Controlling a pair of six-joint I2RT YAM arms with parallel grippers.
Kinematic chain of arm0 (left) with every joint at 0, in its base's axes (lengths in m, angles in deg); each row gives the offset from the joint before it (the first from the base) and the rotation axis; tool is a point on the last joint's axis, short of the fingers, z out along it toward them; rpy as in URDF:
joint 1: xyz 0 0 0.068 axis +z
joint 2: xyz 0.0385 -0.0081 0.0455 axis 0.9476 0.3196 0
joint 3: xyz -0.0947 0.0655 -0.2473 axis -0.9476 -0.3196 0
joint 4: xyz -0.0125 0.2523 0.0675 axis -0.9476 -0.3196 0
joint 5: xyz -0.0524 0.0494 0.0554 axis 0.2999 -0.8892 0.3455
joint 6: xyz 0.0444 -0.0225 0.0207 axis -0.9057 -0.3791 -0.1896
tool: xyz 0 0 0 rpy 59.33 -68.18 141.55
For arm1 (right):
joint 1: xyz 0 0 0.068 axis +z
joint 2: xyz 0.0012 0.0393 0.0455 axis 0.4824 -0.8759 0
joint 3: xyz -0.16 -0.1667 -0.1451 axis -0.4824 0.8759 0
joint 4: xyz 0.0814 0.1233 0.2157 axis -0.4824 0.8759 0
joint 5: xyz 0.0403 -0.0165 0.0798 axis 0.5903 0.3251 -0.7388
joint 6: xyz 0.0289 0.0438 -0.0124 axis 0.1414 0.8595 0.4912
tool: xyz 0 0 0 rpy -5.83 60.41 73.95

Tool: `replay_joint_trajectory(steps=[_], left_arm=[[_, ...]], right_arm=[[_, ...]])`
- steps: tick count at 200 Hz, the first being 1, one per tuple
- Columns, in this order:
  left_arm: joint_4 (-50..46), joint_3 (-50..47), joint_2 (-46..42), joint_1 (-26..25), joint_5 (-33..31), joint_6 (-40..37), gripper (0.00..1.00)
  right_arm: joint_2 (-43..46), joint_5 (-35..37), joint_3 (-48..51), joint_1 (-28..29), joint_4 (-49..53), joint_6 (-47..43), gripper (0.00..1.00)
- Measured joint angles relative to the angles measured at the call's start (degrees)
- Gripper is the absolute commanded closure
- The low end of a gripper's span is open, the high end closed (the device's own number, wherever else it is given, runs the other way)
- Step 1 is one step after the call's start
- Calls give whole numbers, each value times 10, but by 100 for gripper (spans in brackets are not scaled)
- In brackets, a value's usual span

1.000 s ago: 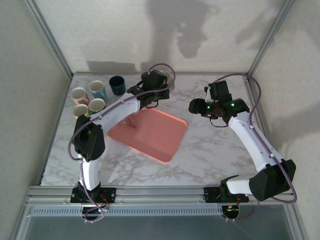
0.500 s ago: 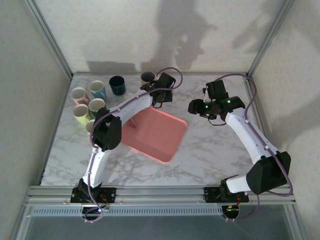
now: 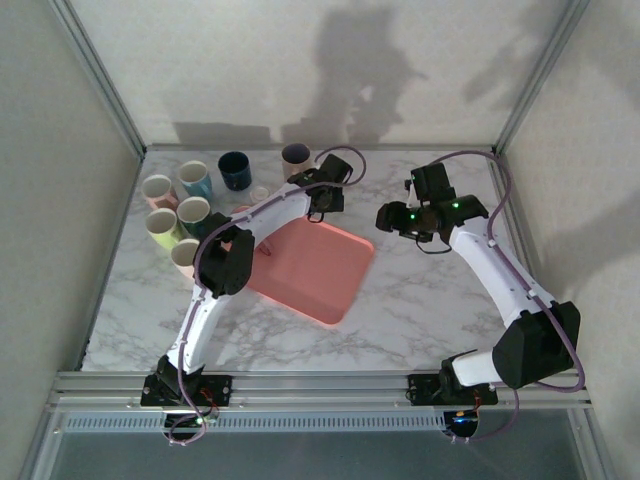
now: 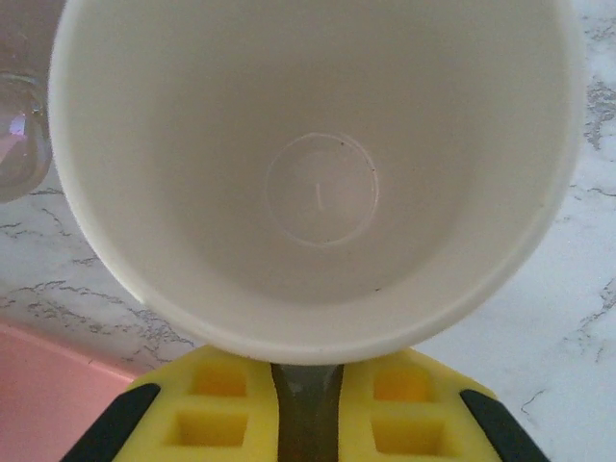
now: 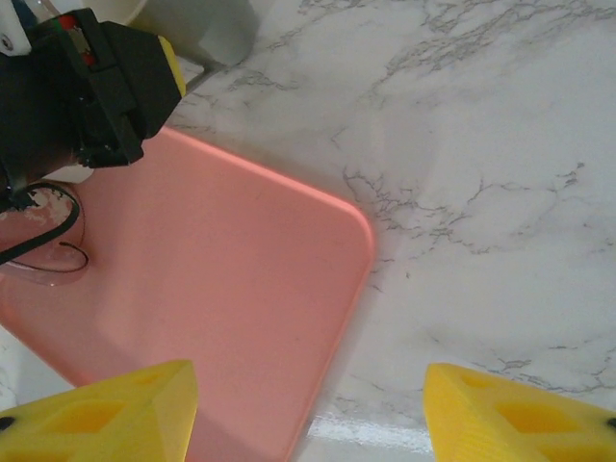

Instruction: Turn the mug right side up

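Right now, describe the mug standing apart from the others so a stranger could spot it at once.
Find the pink tray mid-table, then look just beyond its far edge. The pale mug there stands alone, mouth up; the other mugs crowd the far-left corner.

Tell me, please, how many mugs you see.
7. Back-left cluster: pink mug, blue mug, navy mug, pale mug, green mug, beige mug. White mug: back centre, at the left fingers. Others may be hidden.

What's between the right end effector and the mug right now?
The left end effector, closed on the mug; past it, bare marble table up to the right end effector. The top view shows this.
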Motion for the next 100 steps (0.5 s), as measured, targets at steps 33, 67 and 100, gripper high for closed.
replay_joint_trajectory(steps=[33,67,100], left_arm=[[3,3,0,0,-3,-1,57],[12,-8,-10,-1,-6,1,49],[28,-78,-89,-3,-2,5,46]], right_arm=[[0,0,1,0,-1,0,34],[0,0,1,0,-2,-3,32],[2,2,4,0,-7,-22,32]])
